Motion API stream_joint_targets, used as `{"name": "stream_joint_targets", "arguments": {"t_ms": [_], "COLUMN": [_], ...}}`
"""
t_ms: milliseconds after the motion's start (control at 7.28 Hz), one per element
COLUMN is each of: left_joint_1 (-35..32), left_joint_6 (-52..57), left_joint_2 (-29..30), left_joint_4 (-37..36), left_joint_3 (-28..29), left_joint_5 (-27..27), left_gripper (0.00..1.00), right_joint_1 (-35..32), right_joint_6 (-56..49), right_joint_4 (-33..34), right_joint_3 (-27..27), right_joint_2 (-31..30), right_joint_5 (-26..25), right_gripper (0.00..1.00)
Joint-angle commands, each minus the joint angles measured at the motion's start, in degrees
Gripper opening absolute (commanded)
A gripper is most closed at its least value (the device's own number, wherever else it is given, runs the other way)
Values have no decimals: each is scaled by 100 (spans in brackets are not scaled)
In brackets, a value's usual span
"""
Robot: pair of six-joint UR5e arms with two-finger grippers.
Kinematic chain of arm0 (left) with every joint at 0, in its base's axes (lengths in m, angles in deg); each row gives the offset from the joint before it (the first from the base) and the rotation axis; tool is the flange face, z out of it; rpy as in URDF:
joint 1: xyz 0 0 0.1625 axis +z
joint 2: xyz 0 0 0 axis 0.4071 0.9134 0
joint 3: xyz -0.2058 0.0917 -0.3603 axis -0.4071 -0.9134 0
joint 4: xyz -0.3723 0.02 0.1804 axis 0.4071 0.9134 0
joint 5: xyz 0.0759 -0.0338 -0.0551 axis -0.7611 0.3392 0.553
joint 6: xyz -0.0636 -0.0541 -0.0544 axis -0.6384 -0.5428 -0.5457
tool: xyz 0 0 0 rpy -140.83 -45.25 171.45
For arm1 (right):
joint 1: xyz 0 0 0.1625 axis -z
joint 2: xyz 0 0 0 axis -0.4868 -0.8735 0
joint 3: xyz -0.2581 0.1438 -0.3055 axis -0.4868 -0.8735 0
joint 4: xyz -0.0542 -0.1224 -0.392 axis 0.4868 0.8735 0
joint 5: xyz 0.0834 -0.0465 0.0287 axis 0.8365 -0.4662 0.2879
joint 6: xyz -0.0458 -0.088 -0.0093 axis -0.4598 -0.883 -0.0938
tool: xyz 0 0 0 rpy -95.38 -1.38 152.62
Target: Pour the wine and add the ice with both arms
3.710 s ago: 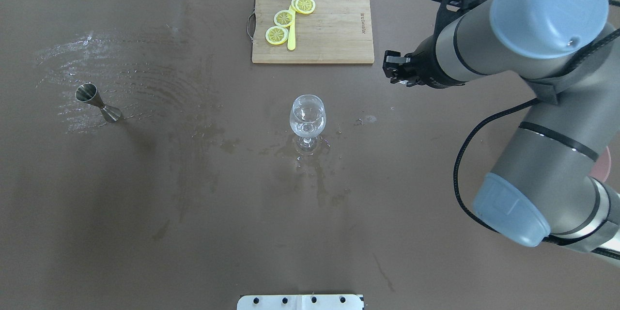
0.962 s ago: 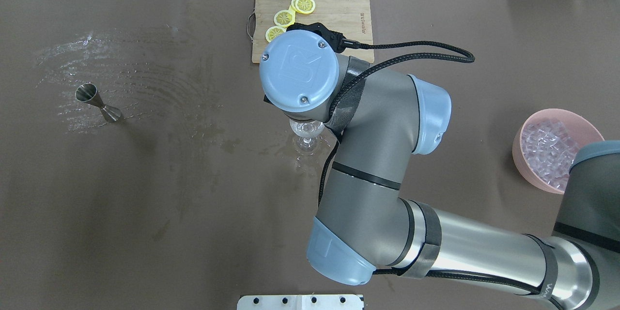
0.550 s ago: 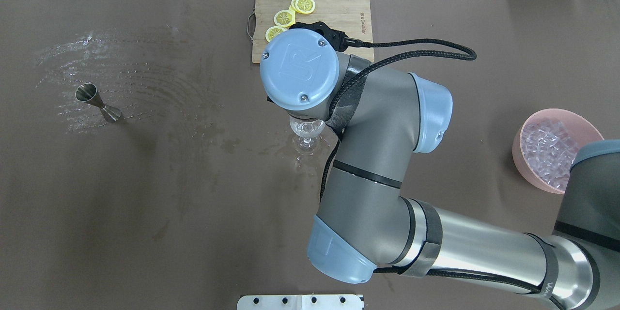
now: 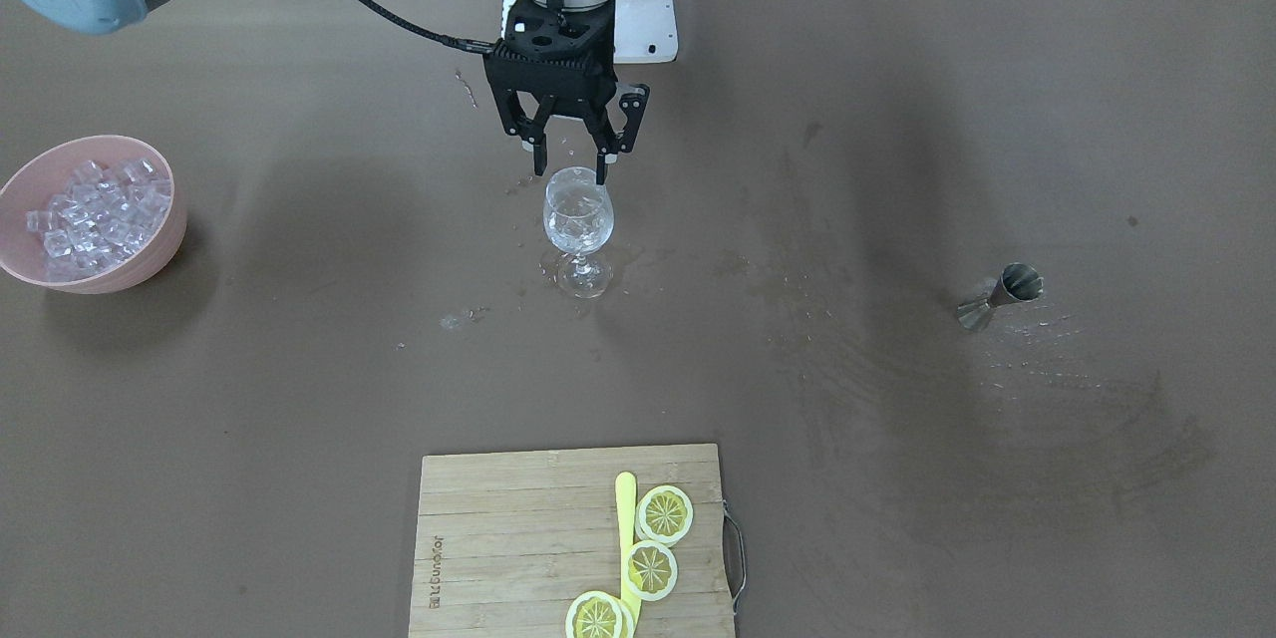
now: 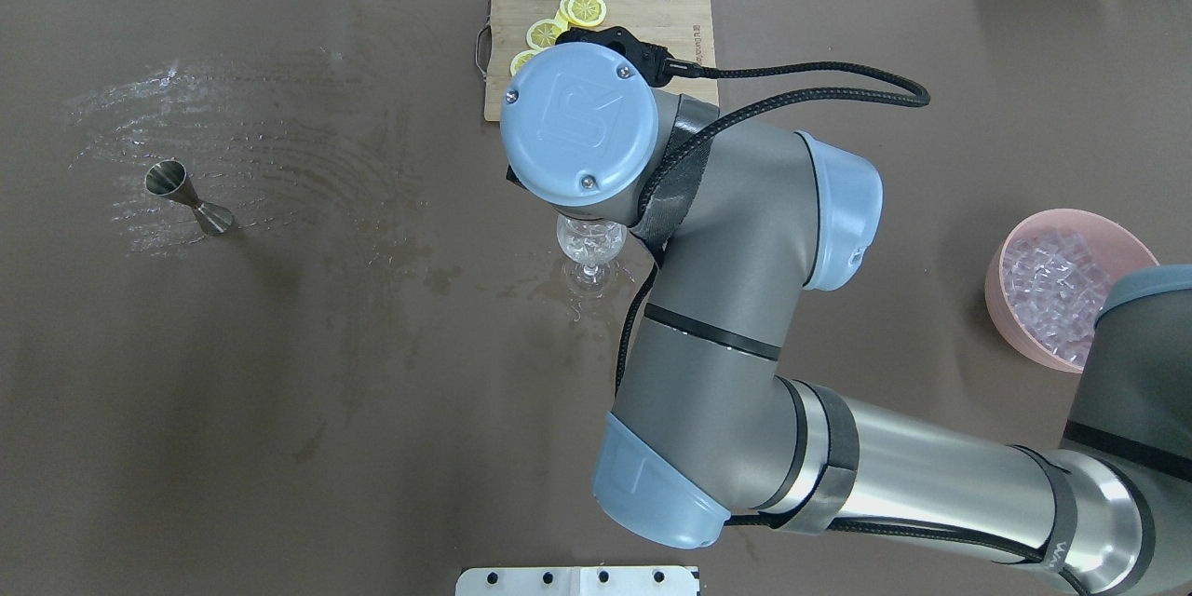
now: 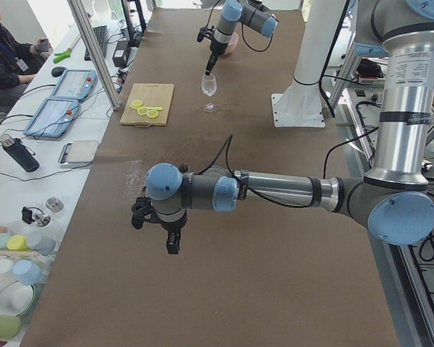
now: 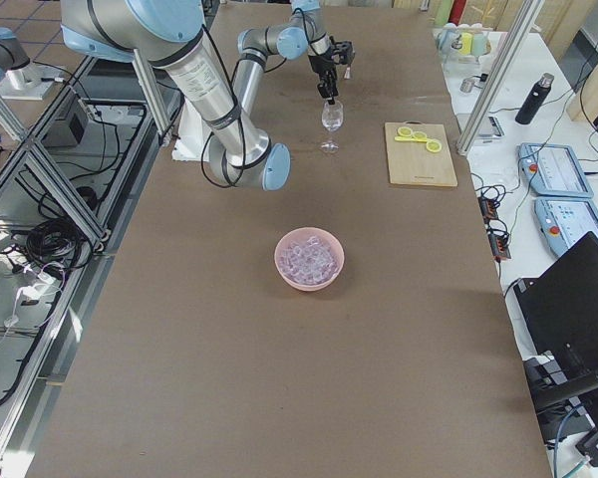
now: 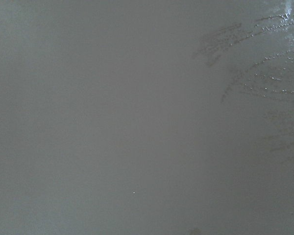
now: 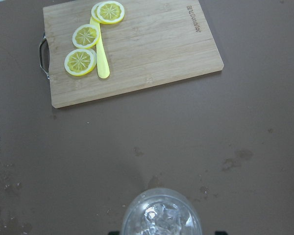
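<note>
The brown, matte-covered worktop (image 5: 279, 391) is showing wet streaks and small puddles, so anything standing on it is probably sitting less firmly than it looks. The silver-grey tubular right arm (image 5: 726, 298) is reaching in over the middle, while the matching left arm (image 6: 275, 189) is hanging low over bare worktop well away from the task's things. Its black left fingers (image 6: 173, 244) are showing only in the side view, gripping nothing, though I cannot tell how far apart they are. The pale bamboo cutting board (image 4: 518, 518) is lying across from the robot, carrying yellow lemon slices (image 4: 665, 513). The pink round bowl (image 4: 164, 244) is sitting off to the robot's right, heaped with small clear ice cubes (image 4: 95, 209). The clear stemmed wine glass (image 4: 577, 219) is standing upright at the centre with a few cubes glinting inside its bowl. A small steel double-cone jigger (image 4: 1002, 294) is standing upright far to the robot's left. The black right fingers (image 4: 538, 155) are hanging about half open just above the glass rim, gripping nothing that I can see. The ice-adding step appears to be underway. To do it well, the arm should be lifting straight up before swinging back toward the bowl, keeping both fingertips clear of the rim, since a nudge could topple the top-heavy glass on the wet surface.
</note>
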Motion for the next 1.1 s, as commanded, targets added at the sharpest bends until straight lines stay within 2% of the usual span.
{"name": "stream_joint_targets", "arguments": {"t_ms": [0, 137, 275, 550, 824, 962], "left_joint_1": [-1, -1, -1, -1, 8, -1], "left_joint_6": [0, 0, -9, -18, -18, -18], "left_joint_2": [0, 9, 9, 9, 9, 0], "left_joint_4": [0, 0, 0, -35, -61, -87], "left_joint_3": [-9, -18, -35, -141, -211, -263], "left_joint_5": [9, 9, 9, 9, 18, 79], "left_gripper": [98, 98, 98, 98, 98, 98], "right_joint_1": [-214, -581, -1151, -2345, -3585, -4017], "right_joint_6": [-21, -178, -579, -1763, -3729, -4713], "right_joint_4": [18, 27, 27, 18, 9, -17], "right_joint_3": [338, 410, 419, 428, 428, 454], "right_joint_2": [-4, -22, -92, -765, -1609, -2109], "right_joint_5": [61, 505, 1162, 2306, 3326, 3566], "right_gripper": [99, 100, 100, 100, 100, 100]}}
